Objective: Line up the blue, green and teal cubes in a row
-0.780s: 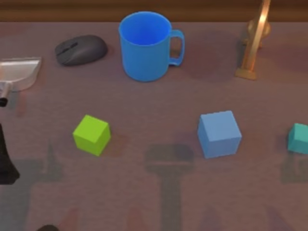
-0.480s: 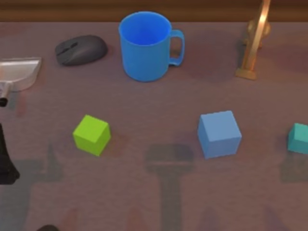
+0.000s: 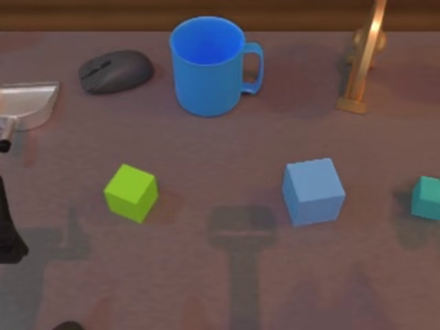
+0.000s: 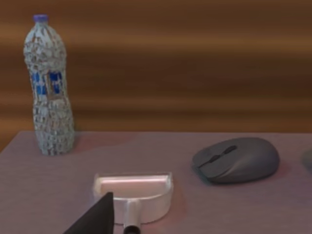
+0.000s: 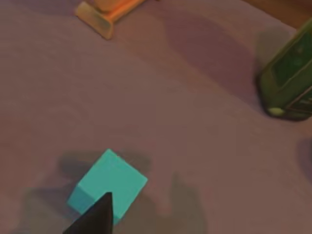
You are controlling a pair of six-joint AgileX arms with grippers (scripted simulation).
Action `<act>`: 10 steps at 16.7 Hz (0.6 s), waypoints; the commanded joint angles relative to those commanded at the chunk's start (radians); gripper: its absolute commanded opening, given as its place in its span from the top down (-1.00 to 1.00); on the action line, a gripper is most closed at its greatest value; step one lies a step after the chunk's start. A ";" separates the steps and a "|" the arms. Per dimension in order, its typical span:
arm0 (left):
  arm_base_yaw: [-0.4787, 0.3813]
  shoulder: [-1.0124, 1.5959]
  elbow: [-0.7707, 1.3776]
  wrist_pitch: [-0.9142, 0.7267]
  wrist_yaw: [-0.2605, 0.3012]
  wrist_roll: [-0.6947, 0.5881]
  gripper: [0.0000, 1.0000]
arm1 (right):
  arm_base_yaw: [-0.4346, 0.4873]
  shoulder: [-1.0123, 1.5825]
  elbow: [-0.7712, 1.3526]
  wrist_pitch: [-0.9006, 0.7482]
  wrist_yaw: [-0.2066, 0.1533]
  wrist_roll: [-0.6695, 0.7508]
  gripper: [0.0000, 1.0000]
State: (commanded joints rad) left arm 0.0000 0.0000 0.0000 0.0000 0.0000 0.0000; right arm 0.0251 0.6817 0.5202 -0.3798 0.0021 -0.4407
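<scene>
- The glossy blue mug (image 3: 207, 65) stands upright at the table's back, nothing visible inside
- Matte cubes apart: green cube (image 3: 130, 192) left; blue cube (image 3: 313, 191) right of centre; teal cube (image 3: 426, 198) at the right edge
- We cannot tell how either gripper's jaws stand

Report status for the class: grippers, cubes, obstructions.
Left arm parked at table's left edge. Right fingers above teal cube. Green cube, blue cube untouched, apart. Nothing between cubes.

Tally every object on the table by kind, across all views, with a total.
Cubes: 3 (blue cube, green cube, teal cube)
Mug: 1
Mouse: 1
Dustpan: 1
Bottle: 1
Wooden stand: 1
Dark green box: 1
Total: 9
</scene>
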 joint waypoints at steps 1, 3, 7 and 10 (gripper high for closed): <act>0.000 0.000 0.000 0.000 0.000 0.000 -1.00 | 0.004 0.111 0.070 -0.055 0.001 -0.062 -1.00; 0.000 0.000 0.000 0.000 0.000 0.000 -1.00 | 0.011 0.333 0.210 -0.166 0.002 -0.188 -1.00; 0.000 0.000 0.000 0.000 0.000 0.000 -1.00 | 0.028 0.721 0.475 -0.376 0.004 -0.424 -1.00; 0.000 0.000 0.000 0.000 0.000 0.000 -1.00 | 0.038 0.954 0.649 -0.504 0.003 -0.573 -1.00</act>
State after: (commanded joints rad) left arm 0.0000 0.0000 0.0000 0.0000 0.0000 0.0000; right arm 0.0632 1.6358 1.1695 -0.8841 0.0052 -1.0138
